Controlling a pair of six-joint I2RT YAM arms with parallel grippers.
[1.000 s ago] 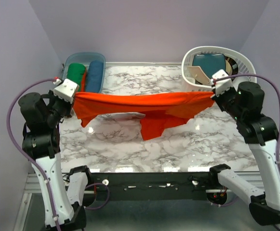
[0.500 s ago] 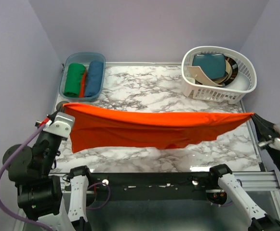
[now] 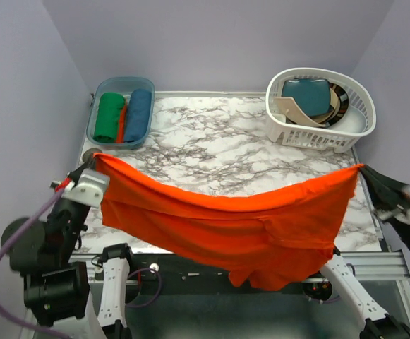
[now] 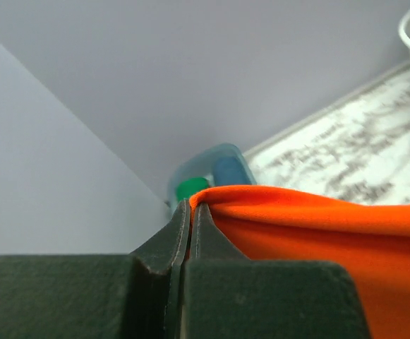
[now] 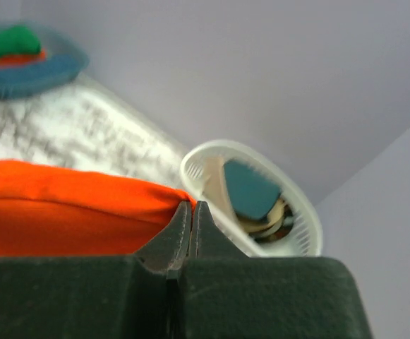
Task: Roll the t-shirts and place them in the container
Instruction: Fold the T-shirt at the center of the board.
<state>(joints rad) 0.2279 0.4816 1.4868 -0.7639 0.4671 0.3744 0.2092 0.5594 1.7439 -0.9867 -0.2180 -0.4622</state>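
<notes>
The orange t-shirt [image 3: 240, 226] hangs in the air above the near edge of the desk [image 3: 226, 148], stretched sideways between the two arms. Its middle sags low, and its lower folds drop in front of the desk's near edge. Over the desk's near left corner, the left pincer [image 3: 95, 157] is clamped tight on one upper end of the shirt, the cloth bunched between its tips. Off the desk's near right corner, the right pincer [image 3: 365, 169] is closed just as narrowly on the other end. At the desk's far left corner sits a clear blue bin [image 3: 123, 79] holding a green roll [image 3: 109, 116] and a blue roll [image 3: 140, 114] side by side. At the far right corner stands a white basket [image 3: 310, 134] with a teal plate [image 3: 307, 93] inside.
</notes>
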